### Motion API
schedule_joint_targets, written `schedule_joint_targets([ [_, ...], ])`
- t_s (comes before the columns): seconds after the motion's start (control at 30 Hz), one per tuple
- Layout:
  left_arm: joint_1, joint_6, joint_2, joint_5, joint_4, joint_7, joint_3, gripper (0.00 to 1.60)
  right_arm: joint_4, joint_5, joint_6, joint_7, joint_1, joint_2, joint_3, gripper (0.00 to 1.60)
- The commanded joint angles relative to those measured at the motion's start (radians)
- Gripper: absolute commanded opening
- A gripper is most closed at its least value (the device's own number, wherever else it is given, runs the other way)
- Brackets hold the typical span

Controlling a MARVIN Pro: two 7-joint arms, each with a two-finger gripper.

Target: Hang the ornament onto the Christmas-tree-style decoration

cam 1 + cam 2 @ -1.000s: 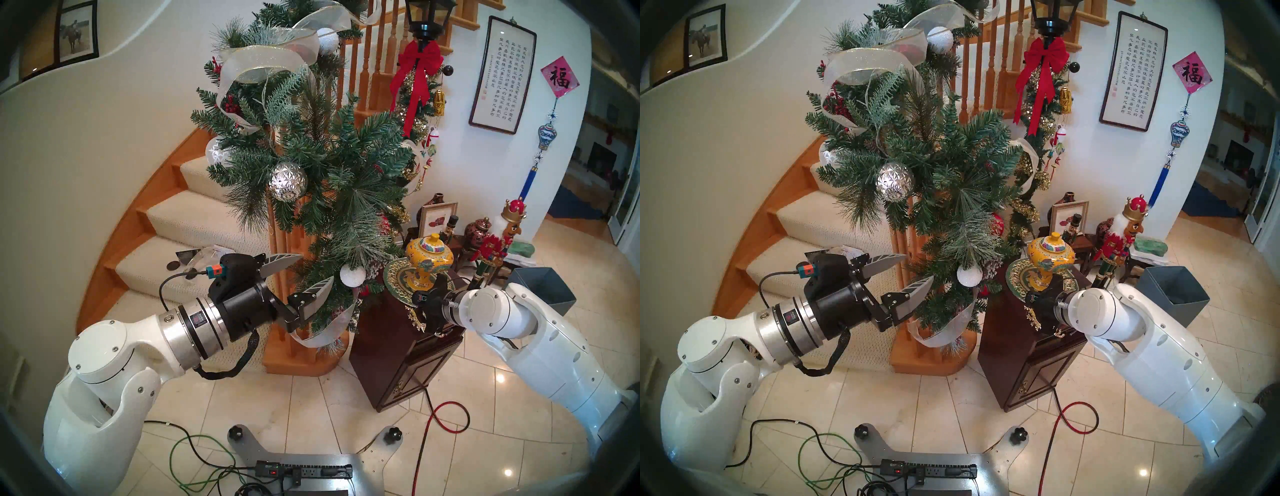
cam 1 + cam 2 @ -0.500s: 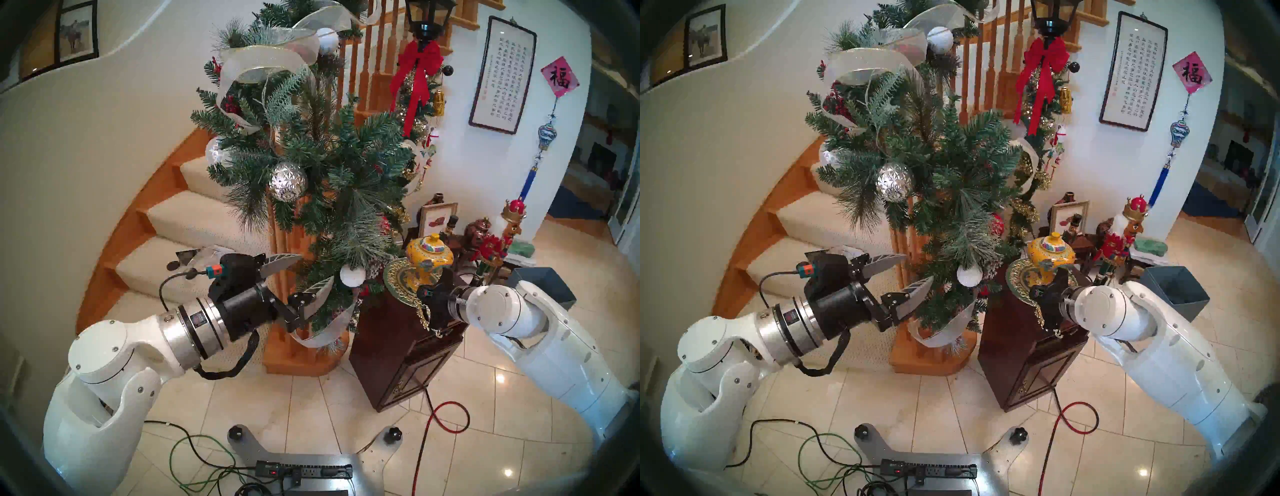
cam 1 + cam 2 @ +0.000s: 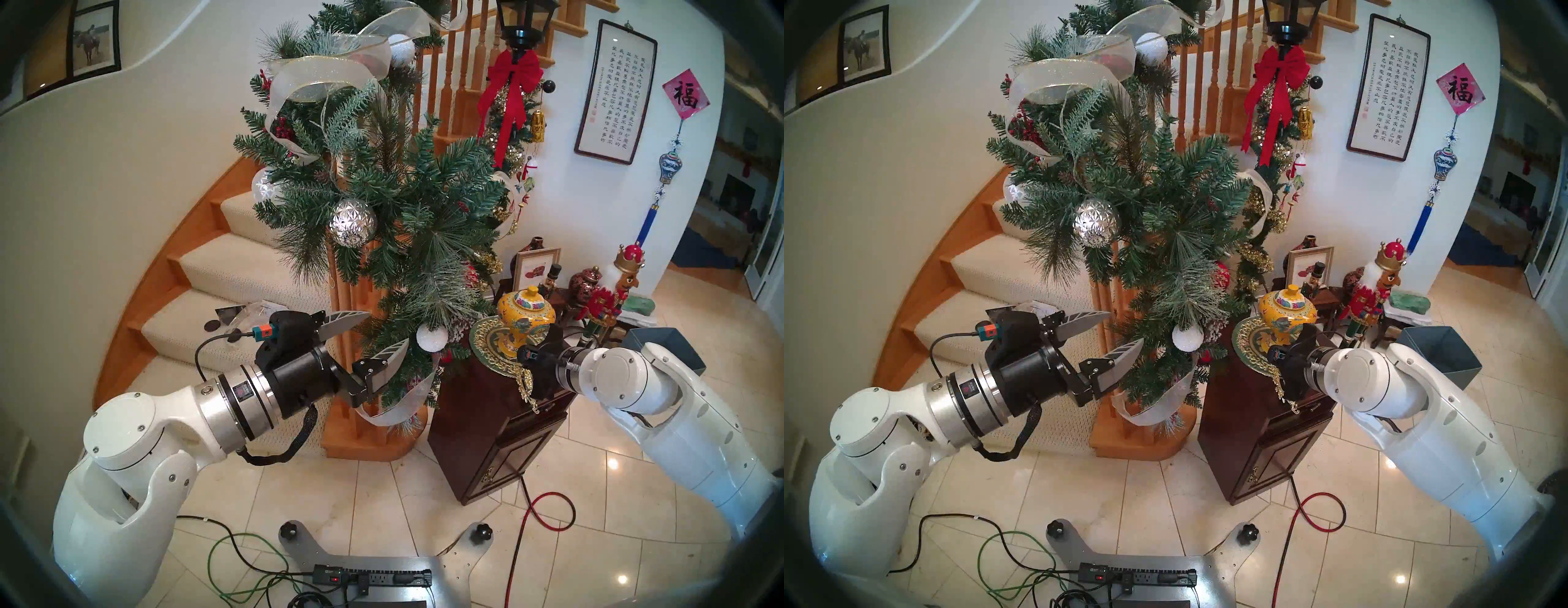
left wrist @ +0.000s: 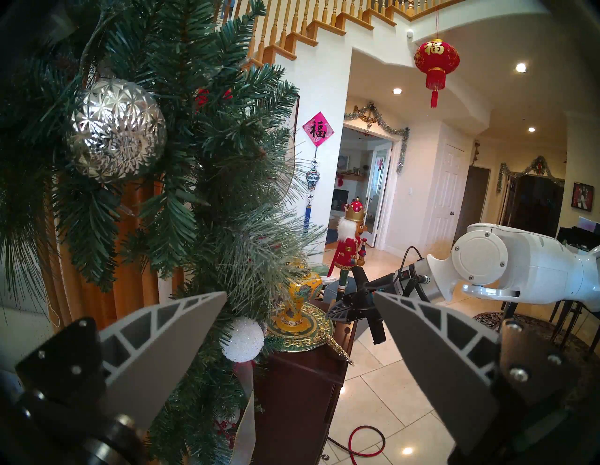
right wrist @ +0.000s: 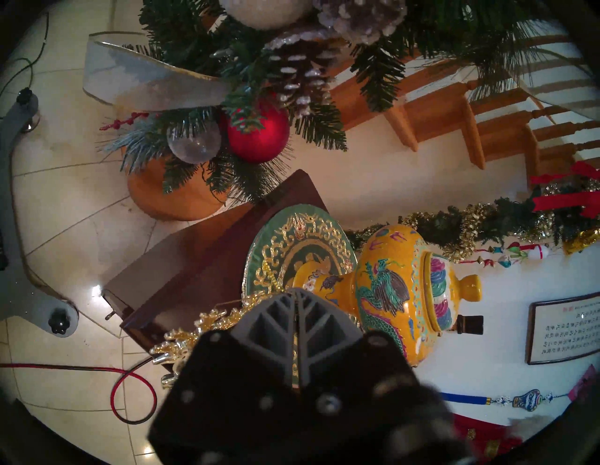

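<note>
The ornament (image 5: 194, 328), a glittery gold reindeer, hangs beside my right gripper (image 5: 296, 291), which is shut on it above the dark wooden cabinet (image 3: 479, 407). From the head, the ornament (image 3: 528, 388) dangles over the cabinet's front edge, just under the black gripper body. The Christmas-tree-style decoration (image 3: 403, 204), a bushy green garland with silver ribbon and silver and white balls, runs down the stair post to the ornament's left. My left gripper (image 3: 388, 329) stands open at the garland's lower part, one fingertip in the needles and nothing between the fingers.
A green-and-gold plate (image 3: 488, 339) and a yellow vase (image 3: 526, 316) stand on the cabinet right by my right gripper. Behind are nutcrackers (image 3: 611, 293) and a grey bin (image 3: 662, 352). Red cable (image 3: 547, 509) and other cables lie on the tile floor.
My right gripper has moved slightly up, taking the gold ornament with it. The left arm has not moved.
</note>
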Motion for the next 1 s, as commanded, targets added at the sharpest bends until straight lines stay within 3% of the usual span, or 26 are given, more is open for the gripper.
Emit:
schedule_joint_targets([
  [0.0,-0.001,-0.002,0.0,0.0,-0.005,0.0,-0.001,1.6,-0.015,-0.002,-0.003,-0.016,0.004,0.017,0.036,0.0],
  [0.97,-0.001,-0.002,0.0,0.0,-0.005,0.0,-0.001,1.6,-0.113,0.072,0.007,-0.022,-0.061,0.057,0.189,0.0],
])
